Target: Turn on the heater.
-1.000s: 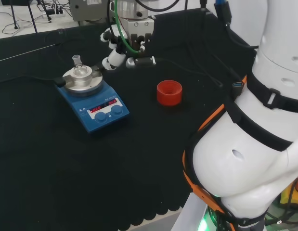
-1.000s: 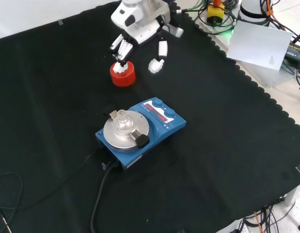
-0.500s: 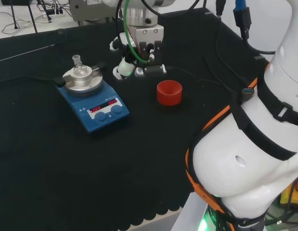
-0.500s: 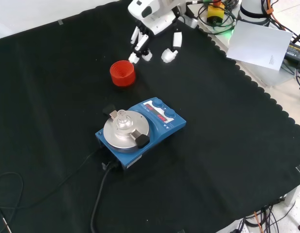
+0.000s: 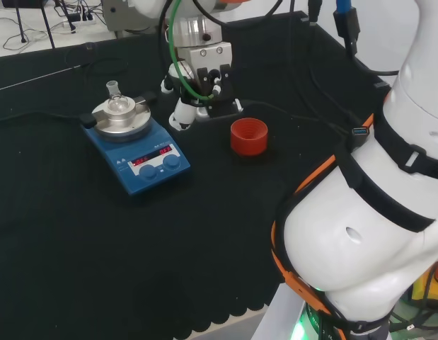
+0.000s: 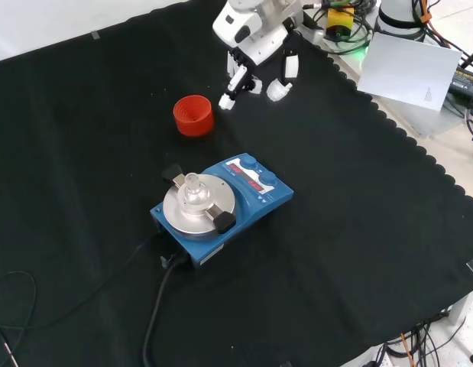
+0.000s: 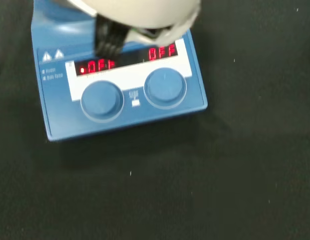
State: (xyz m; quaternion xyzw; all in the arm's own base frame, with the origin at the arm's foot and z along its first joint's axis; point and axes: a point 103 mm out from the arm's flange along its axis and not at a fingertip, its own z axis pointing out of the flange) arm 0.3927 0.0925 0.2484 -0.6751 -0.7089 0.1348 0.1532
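The heater (image 5: pixel 137 149) is a blue box with a round silver plate, two red lit displays and two blue knobs (image 5: pixel 149 170). A small clear glass flask (image 5: pixel 117 99) stands clamped on its plate. In the front view the heater (image 6: pixel 247 202) lies mid-cloth, its knobs facing the arm. The hand (image 5: pixel 197 95) hangs above the cloth just right of the heater, fingers relaxed and apart, holding nothing. In the front view the hand (image 6: pixel 255 57) is beyond the heater, well off its knobs. The wrist view looks down on the heater's panel (image 7: pixel 119 95) and both knobs (image 7: pixel 165 86), past a blurred part of the hand (image 7: pixel 144 15).
A red ribbed ring (image 5: pixel 248 136) stands on the cloth right of the hand; in the front view the ring (image 6: pixel 193 115) is left of the hand and beyond the heater. A black cable (image 6: pixel 156 306) runs from the heater toward the front edge.
In the front view the hand has moved right, from over the red ring to beside it. In the head view it came nearer. The heater has not moved.
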